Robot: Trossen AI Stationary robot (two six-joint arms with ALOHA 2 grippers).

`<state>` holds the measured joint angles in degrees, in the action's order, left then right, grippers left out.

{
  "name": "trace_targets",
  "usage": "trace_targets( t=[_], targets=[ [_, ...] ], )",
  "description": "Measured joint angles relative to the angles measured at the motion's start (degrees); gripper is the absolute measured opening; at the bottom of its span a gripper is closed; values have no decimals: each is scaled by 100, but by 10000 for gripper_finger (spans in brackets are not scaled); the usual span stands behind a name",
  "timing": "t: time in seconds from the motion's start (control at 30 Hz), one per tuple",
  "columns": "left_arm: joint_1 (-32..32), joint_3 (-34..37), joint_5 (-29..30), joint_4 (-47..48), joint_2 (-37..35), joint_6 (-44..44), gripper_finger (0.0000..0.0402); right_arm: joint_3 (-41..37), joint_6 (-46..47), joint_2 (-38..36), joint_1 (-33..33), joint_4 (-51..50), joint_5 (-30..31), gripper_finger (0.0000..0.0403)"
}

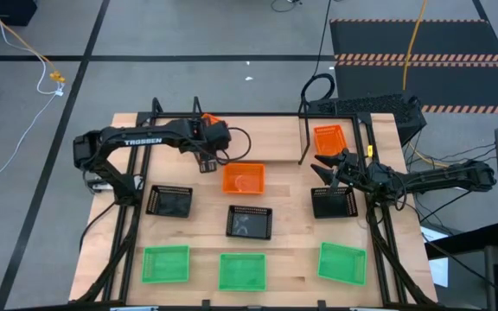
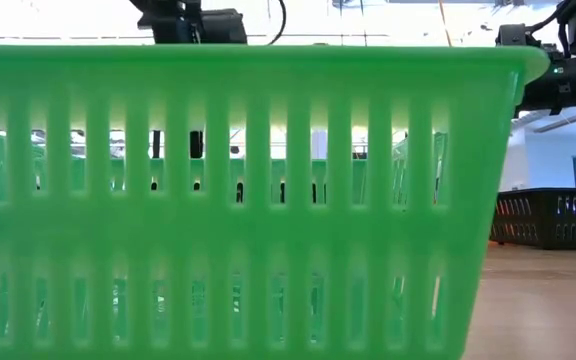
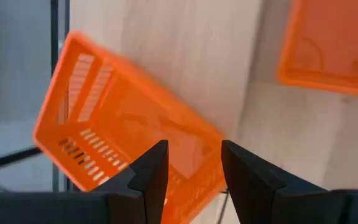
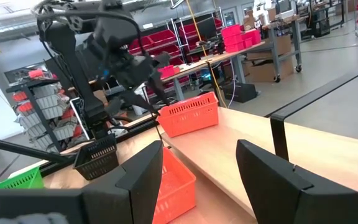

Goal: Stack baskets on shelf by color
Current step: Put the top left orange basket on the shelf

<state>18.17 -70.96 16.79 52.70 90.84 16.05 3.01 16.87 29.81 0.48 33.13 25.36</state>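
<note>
Grippers (image 1: 207, 164) (image 1: 325, 168) above wooden table (image 1: 292, 207)

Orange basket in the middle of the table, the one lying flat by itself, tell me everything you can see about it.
The shallow rectangular orange plastic basket lies flat, opening up, on the wooden table near its middle. It looks empty, with a faint round mark on its floor. Only the table touches it. A black plastic basket sits close beside it, apart; the left gripper is near one rear corner, off it.
</note>
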Motion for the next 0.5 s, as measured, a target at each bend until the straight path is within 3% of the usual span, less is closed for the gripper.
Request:
trace_targets(
  t=[0.13,0.5],
  targets=[
    [1,5,-307,377,65,6,152,0,-18,-1,-1,1,0,199],
    [31,7,-64,416,578,-246,150,-1,0,-1,-1,-7,-11,199]
  ],
)
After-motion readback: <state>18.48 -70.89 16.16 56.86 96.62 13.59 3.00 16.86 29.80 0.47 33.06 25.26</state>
